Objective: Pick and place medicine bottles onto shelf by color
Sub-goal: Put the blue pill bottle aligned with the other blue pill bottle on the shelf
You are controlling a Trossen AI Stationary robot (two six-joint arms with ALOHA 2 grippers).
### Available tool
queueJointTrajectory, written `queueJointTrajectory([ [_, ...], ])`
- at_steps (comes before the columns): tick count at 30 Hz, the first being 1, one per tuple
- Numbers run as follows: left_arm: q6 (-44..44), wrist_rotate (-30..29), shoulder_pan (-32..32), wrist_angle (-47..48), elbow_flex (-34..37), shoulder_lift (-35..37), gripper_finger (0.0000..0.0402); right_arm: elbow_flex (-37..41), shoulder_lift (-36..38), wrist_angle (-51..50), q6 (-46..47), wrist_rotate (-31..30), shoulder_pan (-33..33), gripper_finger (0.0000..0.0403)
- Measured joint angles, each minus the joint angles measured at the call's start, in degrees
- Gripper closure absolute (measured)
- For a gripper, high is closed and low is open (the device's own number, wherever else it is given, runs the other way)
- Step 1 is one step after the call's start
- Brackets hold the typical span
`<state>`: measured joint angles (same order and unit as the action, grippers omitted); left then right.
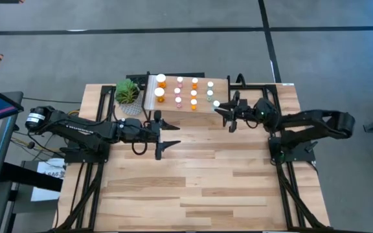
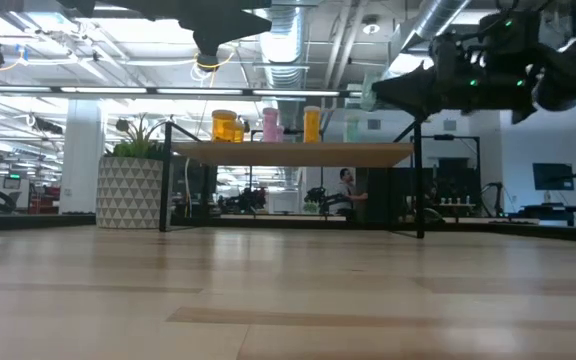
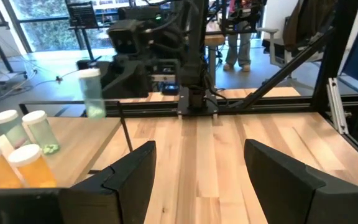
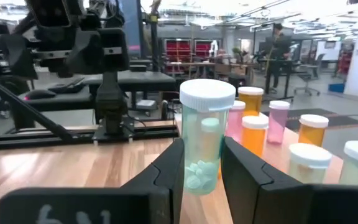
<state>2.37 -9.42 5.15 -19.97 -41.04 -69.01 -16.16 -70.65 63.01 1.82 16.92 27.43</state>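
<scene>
— So, how far along does the sorting look, going from the left side across?

— Furthest left on the wood table [image 1: 199, 188] the left gripper [image 1: 166, 133] is moving slowly in front of the shelf [image 1: 151, 97], its fingers apart and nothing between them. Beside it, at the shelf's end, stands a potted plant [image 1: 127, 92], which has no part in the job.

— And the shelf itself?

— Nearly full, I'd say. From above, the medicine bottles [image 1: 185, 91] stand in short columns: orange ones [image 1: 161, 87] nearest the plant, the two at that end larger, then pink and more orange in the middle, then pale green-teal ones [image 1: 210, 92] at the far end. They look grouped by colour, though the middle columns are too small to sort out one by one.

— What about the right side?

— The right gripper [image 1: 225, 110] hangs just off the shelf's green end, fingers clamped on a teal bottle [image 4: 204, 140] with a white cap and small tablets inside. In the low view that bottle is up at about shelf-top level, not yet set down.

— Anything left on the table?

— I see no loose bottles on the planks in any view. My guess is this teal one is the last, or close to it: it needs placing with the other green-teal bottles and releasing.
</scene>
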Motion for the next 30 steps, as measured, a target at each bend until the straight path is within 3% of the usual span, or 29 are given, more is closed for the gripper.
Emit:
queueJointTrajectory([
  [11,-2.9,0.5,-1.6,-7.6,-0.7,-3.9,0.0168,0.6,15.5,-16.6,-5.2,-18.0,-15.5,0.0294],
  [16,-1.9,1.6,-1.6,-8.0,-5.7,-10.1,0.0168,0.6,16.1,-16.7,-6.4,-25.5,-24.0,0.0294],
  [23,-1.8,1.0,-1.6,-8.4,-12.8,-17.9,0.0168,0.6,16.1,-13.9,-4.9,-30.5,-31.1,0.0294],
  [27,-1.6,-0.3,-1.6,-8.2,-16.4,-20.8,0.0168,0.6,16.0,-14.7,-5.6,-37.1,-34.2,0.0294],
  [30,-1.6,-1.4,-1.6,-8.1,-18.5,-22.2,0.0168,0.6,16.0,-14.4,-5.8,-45.8,-37.1,0.0294],
])
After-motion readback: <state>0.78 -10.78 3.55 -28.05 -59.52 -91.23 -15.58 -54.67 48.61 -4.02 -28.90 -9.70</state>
